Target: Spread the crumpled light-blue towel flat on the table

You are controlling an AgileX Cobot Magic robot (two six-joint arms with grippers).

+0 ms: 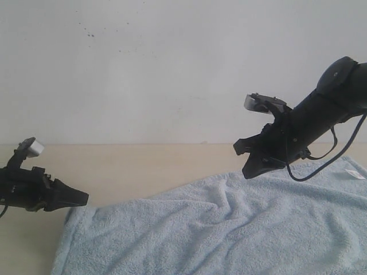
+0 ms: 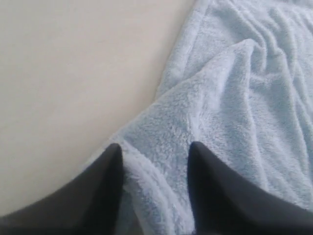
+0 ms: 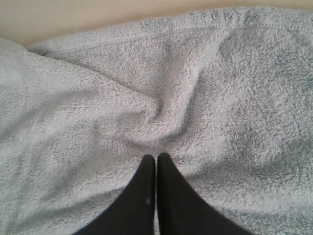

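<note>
The pale light-blue fluffy terry-cloth towel [image 1: 229, 229] lay across the near and right part of the smooth cream-beige table [image 1: 143, 166], mostly opened out but rippled with soft folds. A small white tag [image 1: 355, 175] showed near its far right corner.

Down on the left, the black left gripper [image 1: 85, 199] sat low, right at the towel's far-left corner. The left wrist view had its two dark fingers [image 2: 105, 181] standing apart, with the corner's hemmed edge running between them. They straddled the cloth, though whether they actually pressed it could not be told.

Over on the right, the black right gripper [image 3: 156, 157] was raised at a slant above the towel's back edge. Its fingers were closed tight together, tip against tip, pointing at a bunched crease in the cloth, with no cloth visibly pinched.
</note>
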